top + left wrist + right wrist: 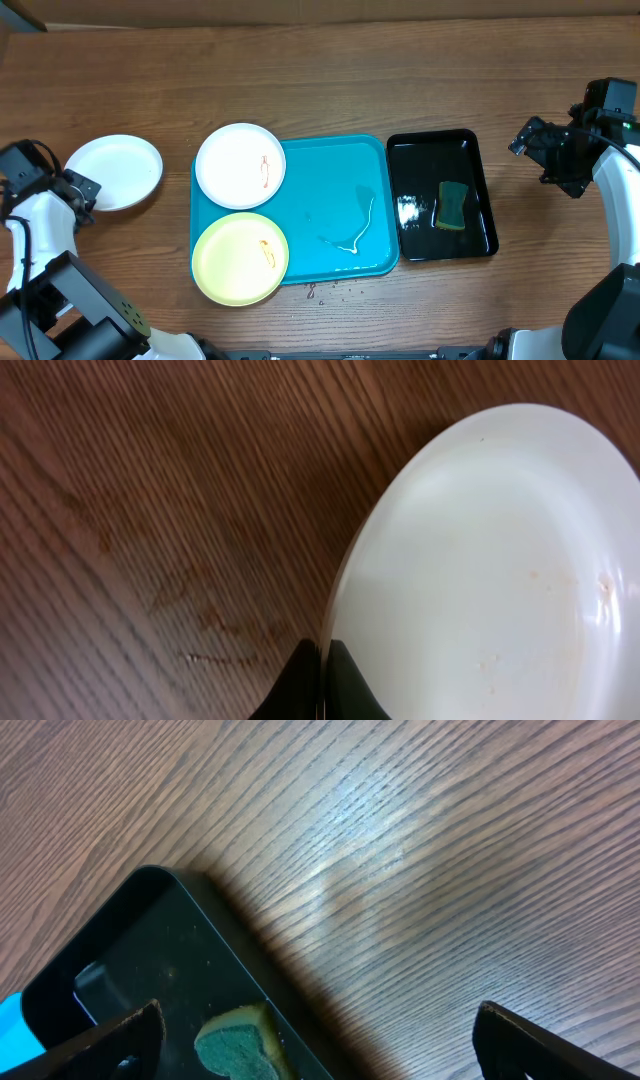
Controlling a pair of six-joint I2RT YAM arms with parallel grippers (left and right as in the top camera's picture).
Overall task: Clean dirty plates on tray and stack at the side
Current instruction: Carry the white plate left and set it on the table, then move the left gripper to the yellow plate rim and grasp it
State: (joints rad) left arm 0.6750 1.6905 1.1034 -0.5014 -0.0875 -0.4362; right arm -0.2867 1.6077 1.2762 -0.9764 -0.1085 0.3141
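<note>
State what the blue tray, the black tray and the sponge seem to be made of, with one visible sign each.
Blue tray: probably plastic, smooth and semi-glossy; uniform colour, moulded rounded corners.
Black tray: likely glossy plastic; bright light reflections on its floor.
Sponge: seemingly soft foam, yellow, with a matte green scouring layer; rough, dull surface.

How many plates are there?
3. The lone white plate is held by the left gripper, left of the blue tray. The second white plate and the yellow-green plate sit on the tray's left side.
</note>
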